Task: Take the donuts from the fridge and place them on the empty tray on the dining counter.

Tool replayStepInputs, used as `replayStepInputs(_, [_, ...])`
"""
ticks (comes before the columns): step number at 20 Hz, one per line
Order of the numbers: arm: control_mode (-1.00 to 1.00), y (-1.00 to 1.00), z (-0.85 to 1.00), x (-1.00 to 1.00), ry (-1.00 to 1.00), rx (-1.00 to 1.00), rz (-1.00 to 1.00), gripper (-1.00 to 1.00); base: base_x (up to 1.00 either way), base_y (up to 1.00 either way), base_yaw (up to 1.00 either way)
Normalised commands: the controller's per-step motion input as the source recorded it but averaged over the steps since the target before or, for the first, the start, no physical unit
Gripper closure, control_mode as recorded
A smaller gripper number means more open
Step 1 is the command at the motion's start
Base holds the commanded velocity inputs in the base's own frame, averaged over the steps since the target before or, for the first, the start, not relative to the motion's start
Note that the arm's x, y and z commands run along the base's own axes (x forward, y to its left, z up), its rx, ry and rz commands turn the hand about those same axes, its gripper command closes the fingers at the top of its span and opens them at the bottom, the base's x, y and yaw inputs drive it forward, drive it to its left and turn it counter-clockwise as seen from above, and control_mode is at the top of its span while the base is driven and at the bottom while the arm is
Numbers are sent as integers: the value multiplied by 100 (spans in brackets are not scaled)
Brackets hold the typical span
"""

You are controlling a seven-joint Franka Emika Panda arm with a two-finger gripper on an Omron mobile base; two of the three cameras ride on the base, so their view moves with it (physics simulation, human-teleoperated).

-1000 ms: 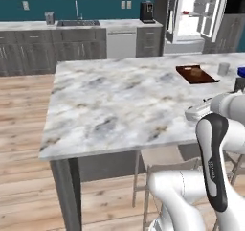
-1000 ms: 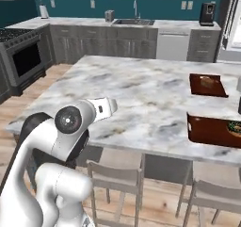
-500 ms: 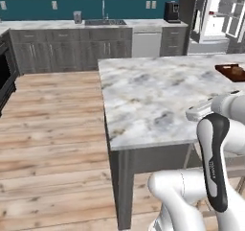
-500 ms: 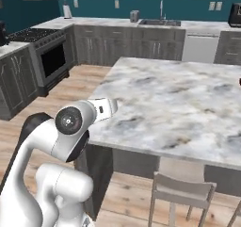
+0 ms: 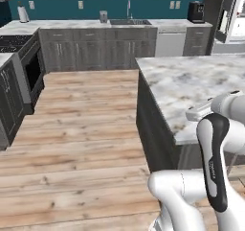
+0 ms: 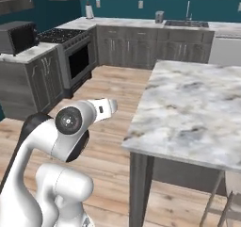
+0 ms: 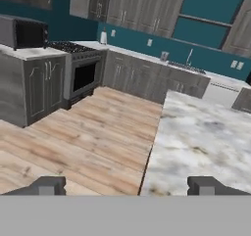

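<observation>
Change: base has swung left; both brown trays gone from sight.
Dining counter (image 7: 196, 137): bare veined marble, ahead and right of the gripper (image 7: 126, 185).
Gripper: jaws wide apart, holding nothing.

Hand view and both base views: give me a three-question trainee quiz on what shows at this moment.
1. True or false: the gripper is open, with nothing between its fingertips.
2. What does the dining counter have on the part of its top in view? A) a tray B) donuts C) nothing
3. Fill in: the black range stands on the ____ side of the left base view.

Key: 1 true; 2 C; 3 left.
</observation>
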Motion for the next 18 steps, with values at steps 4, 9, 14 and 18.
replayStepInputs(4, [100,0,0,0,0,0,0,-100,83,100,-10])
replayStepInputs(9, [100,0,0,0,0,0,0,-100,100,99,-30])
replayStepInputs(14, [100,0,0,0,0,0,0,-100,100,73,-23])
replayStepInputs(18, [100,0,0,0,0,0,0,-100,100,29,-22])
